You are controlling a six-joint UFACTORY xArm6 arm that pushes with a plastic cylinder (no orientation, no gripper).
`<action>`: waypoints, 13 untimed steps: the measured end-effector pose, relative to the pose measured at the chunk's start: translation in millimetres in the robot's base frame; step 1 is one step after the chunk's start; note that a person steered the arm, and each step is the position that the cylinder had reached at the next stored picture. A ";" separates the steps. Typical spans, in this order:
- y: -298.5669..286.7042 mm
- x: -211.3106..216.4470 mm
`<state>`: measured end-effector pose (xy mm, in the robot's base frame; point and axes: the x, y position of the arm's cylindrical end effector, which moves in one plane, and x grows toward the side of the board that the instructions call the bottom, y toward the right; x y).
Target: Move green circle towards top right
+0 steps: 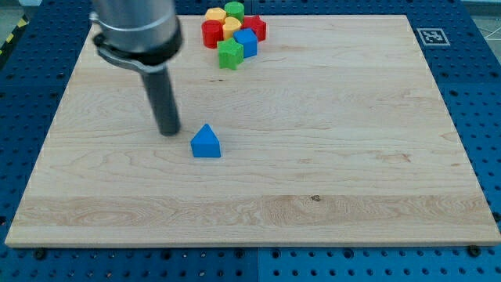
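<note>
Judging by its look, you had in the green circle (234, 10) a small, rigid, painted block, probably light wood or plastic, that should have slid easily on the board and not crushed or bent. It sat at the view's top edge, at the back of a tight cluster, touching the yellow block (215, 15) on its left and the yellow block (232, 28) just below it. You could not grasp it: the arm carried no jaws at all, only a plain dark rod, so there was nothing to open or close, and contact meant a push against the block's side. A round side gives a poor pushing face, so the block was likely to roll off the rod and slip sideways unless you pressed along a line through its centre, from its lower-left side.

The cluster also held a red block (211, 33), a red block (254, 28), a blue cube (246, 42) and a green block (230, 54), all glossy and hard-edged, packed so close that any shove would probably have disturbed the neighbours.

My tip (169, 131) rested well below the cluster, just to the left of a lone blue triangular block (206, 142), not touching it. The wooden board (352, 157) was pale, smooth-grained and flat, lying on a blue perforated table (477, 94).
</note>
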<state>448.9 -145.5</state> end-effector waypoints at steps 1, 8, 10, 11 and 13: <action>-60.2 -48.1; 67.0 -256.6; 107.8 -251.7; 140.9 -240.3; 120.2 -256.9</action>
<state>192.0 -25.3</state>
